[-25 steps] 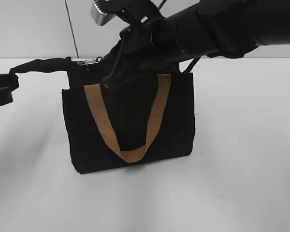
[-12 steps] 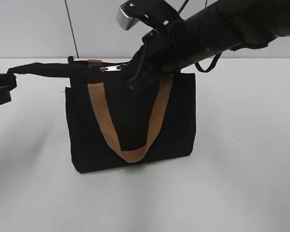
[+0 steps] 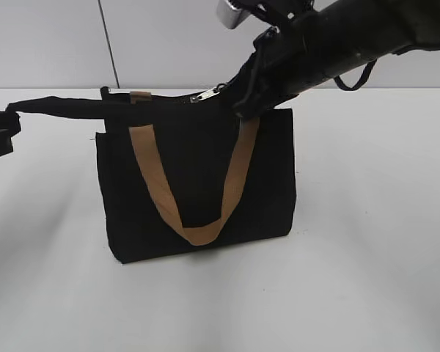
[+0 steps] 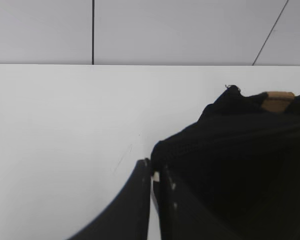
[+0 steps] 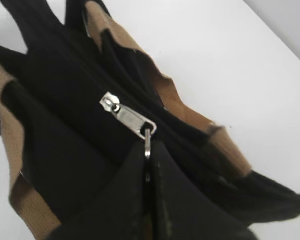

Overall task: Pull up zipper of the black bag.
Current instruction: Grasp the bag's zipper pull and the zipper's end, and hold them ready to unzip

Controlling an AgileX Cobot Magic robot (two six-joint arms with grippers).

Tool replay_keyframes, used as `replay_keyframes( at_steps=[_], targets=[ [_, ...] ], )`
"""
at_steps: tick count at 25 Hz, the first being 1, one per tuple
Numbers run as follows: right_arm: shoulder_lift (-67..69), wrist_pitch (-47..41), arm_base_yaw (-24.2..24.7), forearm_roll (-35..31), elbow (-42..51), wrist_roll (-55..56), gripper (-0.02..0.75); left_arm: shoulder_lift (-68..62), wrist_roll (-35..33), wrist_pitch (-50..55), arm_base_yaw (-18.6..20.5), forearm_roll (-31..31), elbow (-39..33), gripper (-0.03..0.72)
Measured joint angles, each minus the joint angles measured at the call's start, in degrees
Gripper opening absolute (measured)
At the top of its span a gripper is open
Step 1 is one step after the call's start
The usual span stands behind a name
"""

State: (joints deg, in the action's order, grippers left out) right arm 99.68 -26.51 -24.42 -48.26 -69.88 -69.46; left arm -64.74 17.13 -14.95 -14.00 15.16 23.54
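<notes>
The zipper [image 5: 127,116], lying on the top edge of the black bag [image 3: 198,183], is clamped by the right gripper [image 5: 147,145], while the left gripper [image 4: 154,176] pinches the bag's far-left end along the zipper line.

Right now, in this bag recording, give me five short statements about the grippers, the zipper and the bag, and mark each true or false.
1. The right gripper is shut on the zipper. True: its closed fingers pinch the ring on the silver pull.
2. The left gripper is open and clear of the black bag. False: it is shut on black fabric at the bag's left end.
3. The bag lies flat on the table. False: it stands upright.
4. A tan strap hangs in a loop down the bag's front. True.
5. The zipper pull sits at the bag's far left corner. False: in the exterior view it is right of centre on the top edge.
</notes>
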Motion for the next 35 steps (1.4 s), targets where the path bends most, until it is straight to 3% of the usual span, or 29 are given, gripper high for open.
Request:
replay_keyframes(
  at_steps=[13,24,28,32,35],
  targets=[
    [-0.23,-6.94,9.72,2.17,0.0,3.83,-0.001,0.0,0.0,0.12,0.0,0.31,0.0,0.006],
    [-2.31,-9.46,8.97,2.52,0.0,6.2,0.011,0.0,0.0,0.2,0.0,0.53,0.0,0.006],
    [-3.0,-9.7,7.09,2.9,0.0,7.27,0.195,0.0,0.0,0.41,0.0,0.49,0.0,0.083],
    [-4.24,-10.65,6.74,3.28,0.0,10.86,0.473,0.0,2.24,0.76,0.0,0.35,0.0,0.318],
    [-4.98,-11.76,6.74,4.61,0.0,14.7,0.567,0.0,4.46,2.98,0.0,0.3,0.17,0.41]
  ],
)
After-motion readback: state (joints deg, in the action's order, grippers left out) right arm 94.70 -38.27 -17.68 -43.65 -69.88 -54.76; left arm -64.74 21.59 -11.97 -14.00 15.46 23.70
